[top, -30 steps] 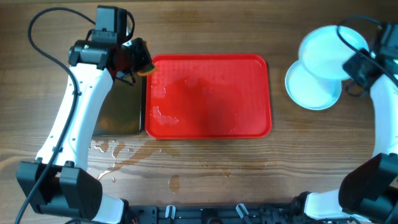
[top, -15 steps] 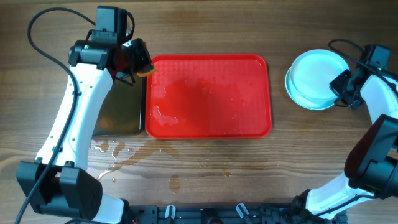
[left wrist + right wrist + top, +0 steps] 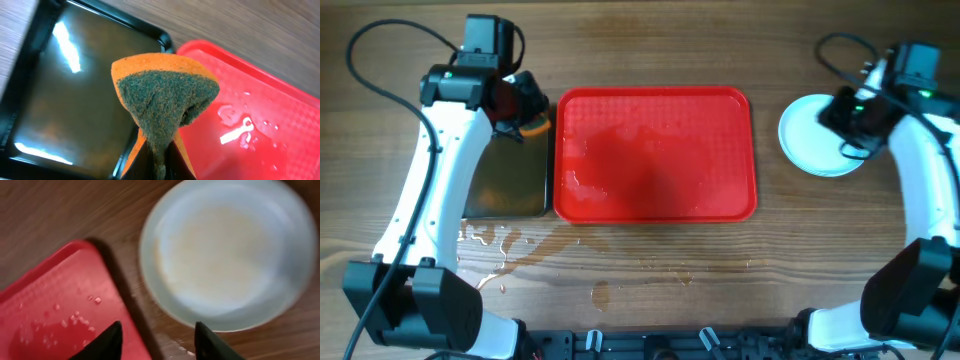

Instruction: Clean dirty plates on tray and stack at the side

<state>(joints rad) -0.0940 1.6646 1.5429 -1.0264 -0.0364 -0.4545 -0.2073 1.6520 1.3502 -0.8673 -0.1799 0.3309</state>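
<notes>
Overhead view: the wet red tray (image 3: 655,150) lies on the table (image 3: 650,265), with the plates (image 3: 808,140) just right of it, their number unclear. The right gripper (image 3: 157,342) hangs over the plates, jaws wide, holding nothing. At the tray's far left corner, the left gripper (image 3: 527,108) pinches a sponge (image 3: 165,95) over the black tray (image 3: 505,185).

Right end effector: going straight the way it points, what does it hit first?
Probably the near rim of the plates; the open right end effector aims there. Depth unclear, so possibly the table first.
</notes>
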